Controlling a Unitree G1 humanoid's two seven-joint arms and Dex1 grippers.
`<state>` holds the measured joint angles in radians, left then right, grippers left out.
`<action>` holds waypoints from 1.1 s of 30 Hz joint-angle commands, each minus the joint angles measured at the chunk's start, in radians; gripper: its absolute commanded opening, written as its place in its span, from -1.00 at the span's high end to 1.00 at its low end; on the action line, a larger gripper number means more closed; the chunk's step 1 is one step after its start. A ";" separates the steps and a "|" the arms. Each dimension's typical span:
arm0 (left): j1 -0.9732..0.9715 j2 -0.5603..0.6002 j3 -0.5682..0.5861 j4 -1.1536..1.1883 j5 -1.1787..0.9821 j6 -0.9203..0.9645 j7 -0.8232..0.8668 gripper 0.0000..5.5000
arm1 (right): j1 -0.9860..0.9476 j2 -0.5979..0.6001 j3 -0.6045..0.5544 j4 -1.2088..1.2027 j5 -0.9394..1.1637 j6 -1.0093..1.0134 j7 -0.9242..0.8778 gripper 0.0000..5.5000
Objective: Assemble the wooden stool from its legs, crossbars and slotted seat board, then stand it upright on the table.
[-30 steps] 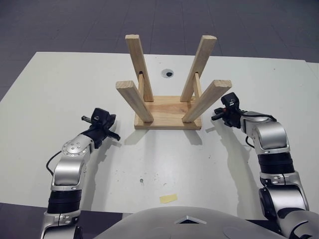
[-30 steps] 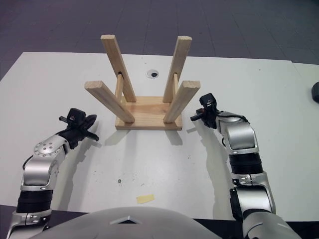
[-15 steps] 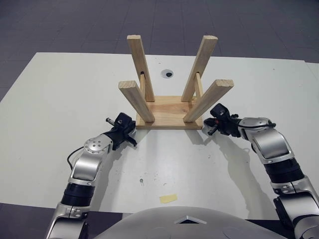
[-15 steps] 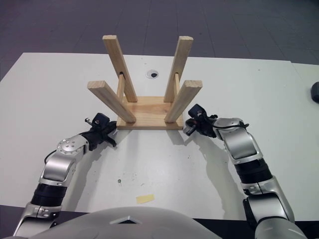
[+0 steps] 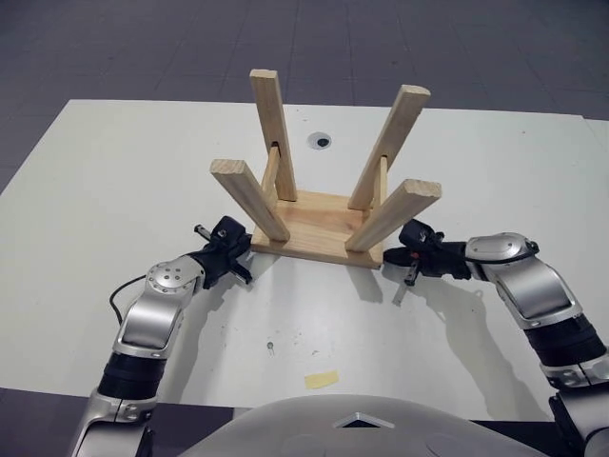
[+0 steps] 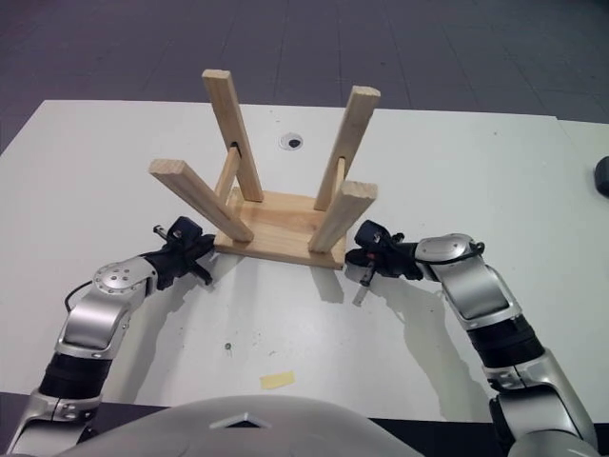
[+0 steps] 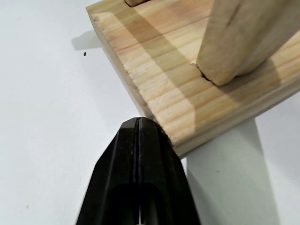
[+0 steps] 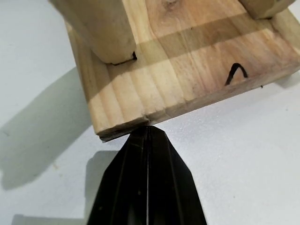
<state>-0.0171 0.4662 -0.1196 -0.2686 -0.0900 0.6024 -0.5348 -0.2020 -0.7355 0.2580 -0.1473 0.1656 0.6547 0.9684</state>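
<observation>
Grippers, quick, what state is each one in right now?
Left gripper: shut, empty, tip at the seat board.
Right gripper: shut, empty, tip at the seat board.

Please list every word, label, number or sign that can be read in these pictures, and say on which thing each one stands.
Words, brands, numbers: none can be read.
"Λ": a black hand-drawn mark like an upturned V, on the seat board, near its edge.
Yellow tape on the table: no print can be made out on it.
</observation>
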 commanded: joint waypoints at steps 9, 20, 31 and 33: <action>-0.096 0.073 0.111 -0.312 -0.351 0.196 -0.175 1.00 | 0.033 -0.043 -0.145 -0.101 0.190 -0.110 0.214 0.99; -0.030 0.154 0.065 -0.352 -0.348 0.214 -0.192 1.00 | 0.074 -0.099 -0.231 -0.154 0.221 -0.128 0.279 0.99; -0.265 0.121 0.298 -0.414 -0.656 0.392 -0.173 1.00 | -0.003 -0.101 -0.381 -0.262 0.417 -0.052 0.277 0.99; -0.287 0.100 0.295 -0.414 -0.672 0.408 -0.154 1.00 | -0.041 -0.082 -0.384 -0.216 0.389 -0.063 0.244 0.99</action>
<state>-0.2173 0.6316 0.2272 -0.5948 -0.5902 0.9908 -0.6405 -0.1083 -0.8877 -0.1086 -0.3434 0.4749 0.6308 1.2552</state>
